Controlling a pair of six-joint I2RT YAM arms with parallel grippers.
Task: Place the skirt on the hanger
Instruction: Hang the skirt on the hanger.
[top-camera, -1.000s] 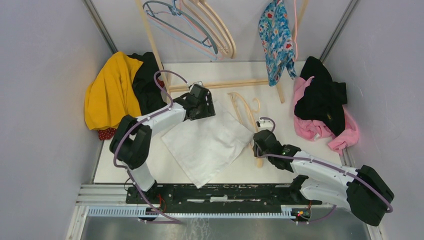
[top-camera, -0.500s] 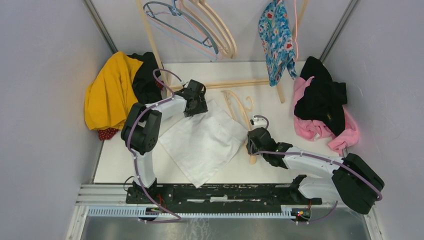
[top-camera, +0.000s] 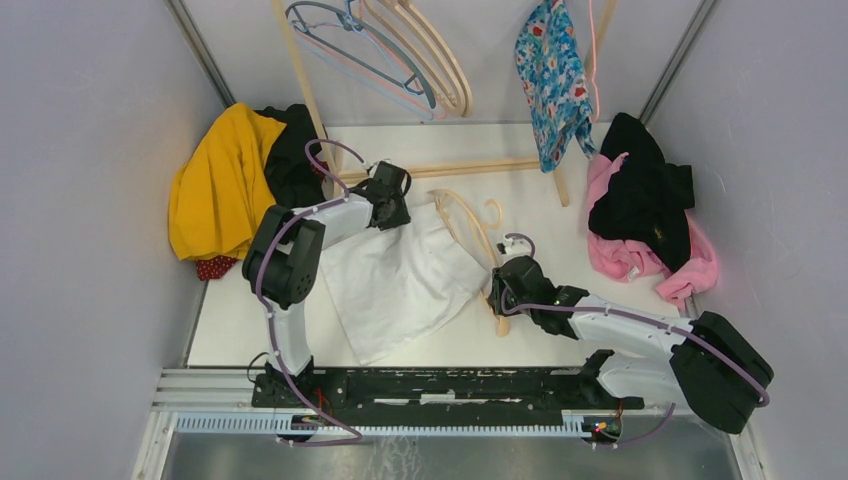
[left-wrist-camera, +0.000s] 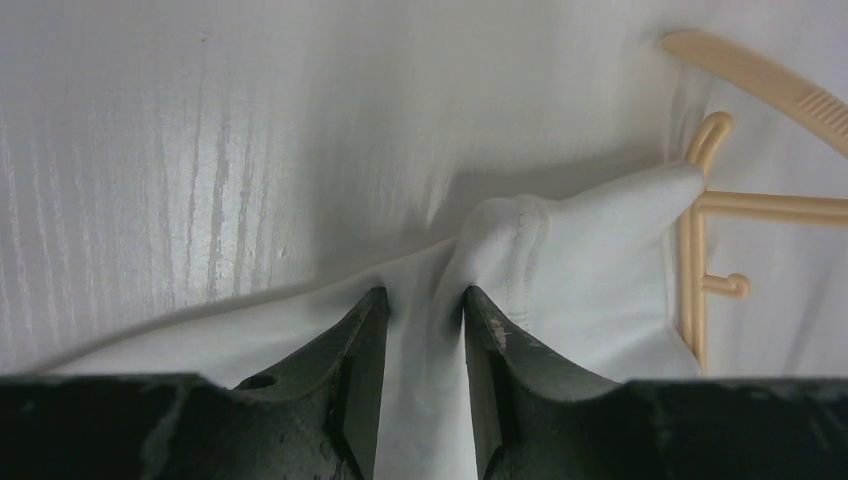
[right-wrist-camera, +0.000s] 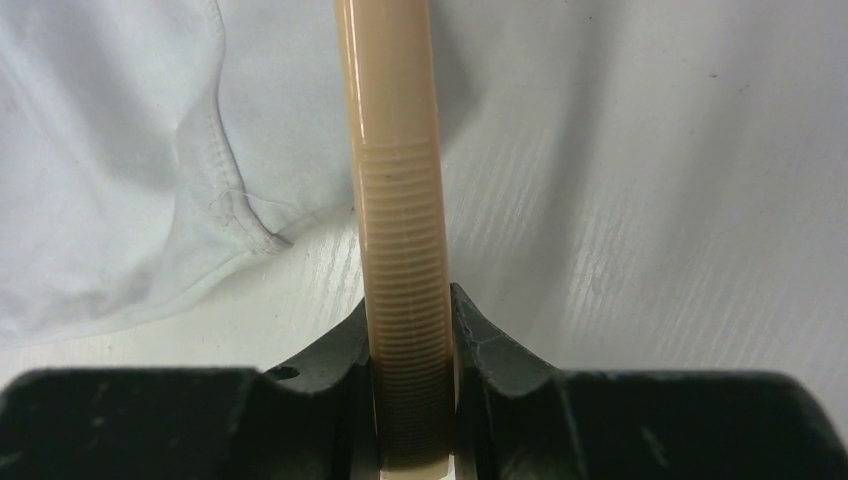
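The skirt (top-camera: 400, 280) lies flat in the middle of the bench (top-camera: 560, 240), a little toward the left edge, with one corner pointing at the near edge. The hanger (top-camera: 462, 222) lies just right of it, and the skirt's far right corner touches it.

The left pincer (left-wrist-camera: 425, 305) sits partway along the skirt's far edge. Its two fingers are closed on a raised fold of cloth that fills the gap between them, next to a stitched hem. The right pincer (right-wrist-camera: 408, 300) is clamped on the ribbed stretch of the hanger's near arm.

The skirt looks thin, light and wholly limp. It should gather wherever it is pinched, hang down in a bunch when lifted, and slide easily over the smooth bench. A one-point hold will probably not keep it spread. The stitched hem is the best place to grip, since the doubled cloth is thicker and less likely to slip out than a single layer. A hold near a corner should also open an edge for the hanger arm to enter.

The hanger looks like stiff, smooth plastic. Its ribbing should stop it twisting in the grip, though held that far out it may pivot if the cloth drags on it.
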